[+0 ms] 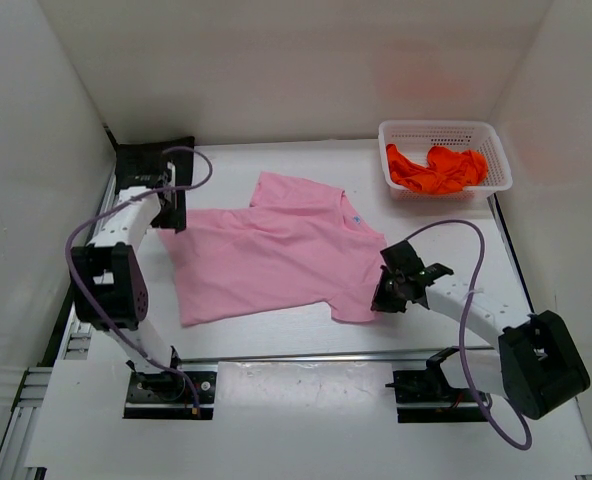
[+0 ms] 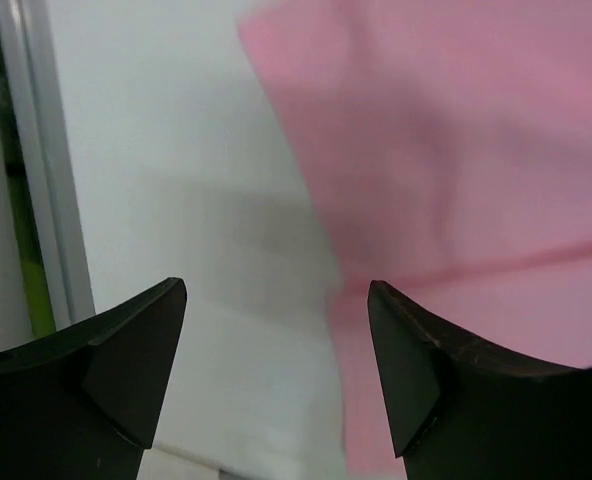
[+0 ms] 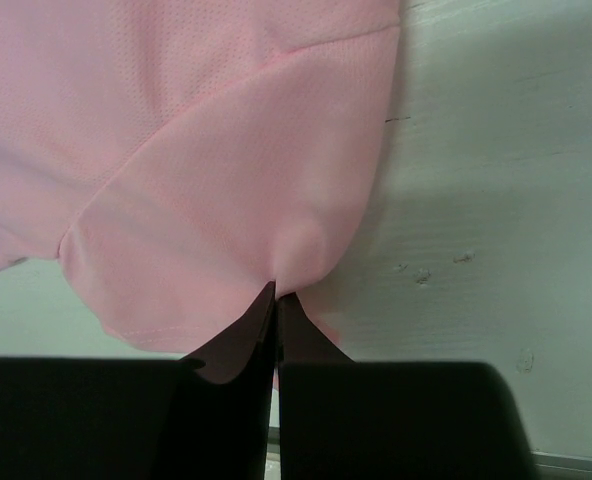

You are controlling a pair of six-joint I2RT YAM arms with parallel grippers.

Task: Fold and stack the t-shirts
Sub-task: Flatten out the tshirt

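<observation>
A light pink t-shirt [image 1: 276, 250] lies spread flat in the middle of the table. My right gripper [image 1: 382, 293] is at its near right sleeve. In the right wrist view this gripper [image 3: 276, 290] is shut, pinching a small pucker of the pink sleeve [image 3: 226, 230]. My left gripper [image 1: 173, 214] hangs at the shirt's left edge. It [image 2: 276, 290] stands open over bare table, with the pink cloth [image 2: 446, 150] just under its right finger and nothing between the fingers. An orange-red t-shirt [image 1: 436, 170] lies crumpled in the basket. A black t-shirt [image 1: 141, 158] lies at the back left corner.
The white mesh basket [image 1: 496, 150] stands at the back right against the wall. White walls close in the table on the left, back and right. A metal rail [image 2: 36, 200] runs along the left table edge. Purple cables loop off both arms.
</observation>
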